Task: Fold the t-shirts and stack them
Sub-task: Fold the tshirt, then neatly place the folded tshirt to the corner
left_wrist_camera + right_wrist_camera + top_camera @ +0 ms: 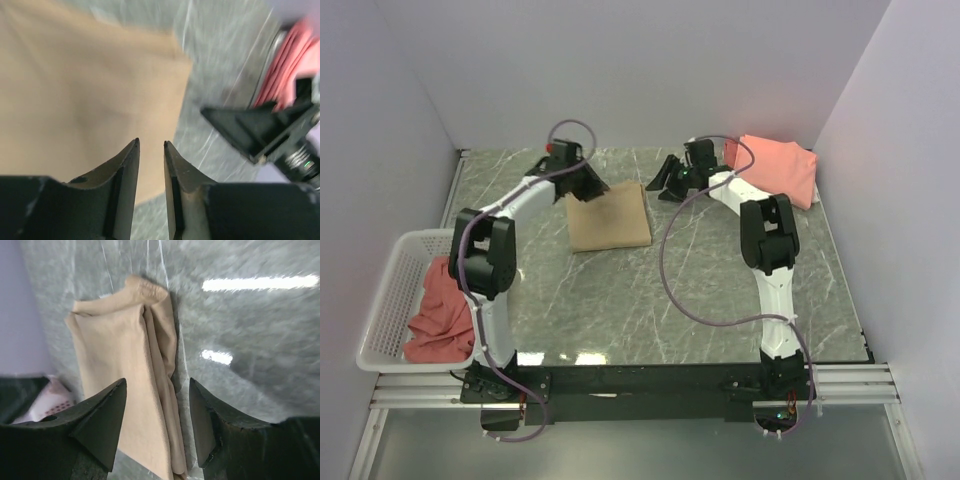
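Tan shirt: tan t-shirt [609,216], folded to a flat rectangle, lies on the table a little toward 11 o'clock from the table's middle. The right wrist view shows layered fold edges and a ribbed collar at one end.
Pink stack: folded salmon-pink cloth [780,168], a thick soft bundle, sits in the table's corner at 1 o'clock, well apart from the tan shirt. How many shirts it holds cannot be told.
Red shirt: crumpled coral-red t-shirt [440,310], unfolded, is heaped in the basket.
Left gripper: left gripper [588,185] is over the tan shirt's corner at 11 o'clock. In the left wrist view the black fingers [125,170] leave only a narrow gap at the tips, with nothing between them. The view is blurred, but they do not touch the cloth.
Right gripper: right gripper [670,180] is near the tan shirt's corner at 2 o'clock, over bare table. Its jaws are part open and hold nothing. In the right wrist view the shirt's long edge shows between the two fingers.
Basket: white perforated plastic laundry basket [390,290] stands at 9 o'clock, against the table's left edge.
Table: grey-green marble-patterned tabletop [700,290] with pale veins.
Surround: plain pale lavender walls [650,70] on three sides.
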